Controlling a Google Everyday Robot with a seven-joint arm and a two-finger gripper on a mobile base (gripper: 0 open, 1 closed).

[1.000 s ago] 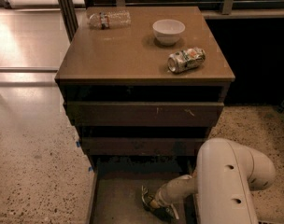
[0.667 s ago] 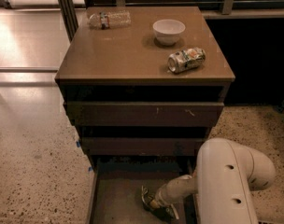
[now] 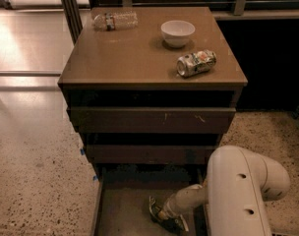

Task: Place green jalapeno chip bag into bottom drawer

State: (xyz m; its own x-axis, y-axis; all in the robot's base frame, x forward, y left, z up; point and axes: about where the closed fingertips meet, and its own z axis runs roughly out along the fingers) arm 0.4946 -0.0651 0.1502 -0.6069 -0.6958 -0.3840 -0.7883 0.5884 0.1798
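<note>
Spans the centre as a brown cabinet [image 3: 139,63], with the bottom drawer [image 3: 121,215] pulled open at bottom centre. Reaches in from lower right as a white arm [image 3: 238,195]. Sets the gripper [image 3: 168,221] low inside that drawer, at the green jalapeno chip bag [image 3: 157,211]. Opens the jaws.

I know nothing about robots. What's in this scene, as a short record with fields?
Tabletop: white bowl; drink can on its side; plastic bottle lying down
Bottom drawer: pulled open
Gripper: low inside the bottom drawer
Green chip bag: in the drawer at the gripper; whether it is gripped is unclear
</note>
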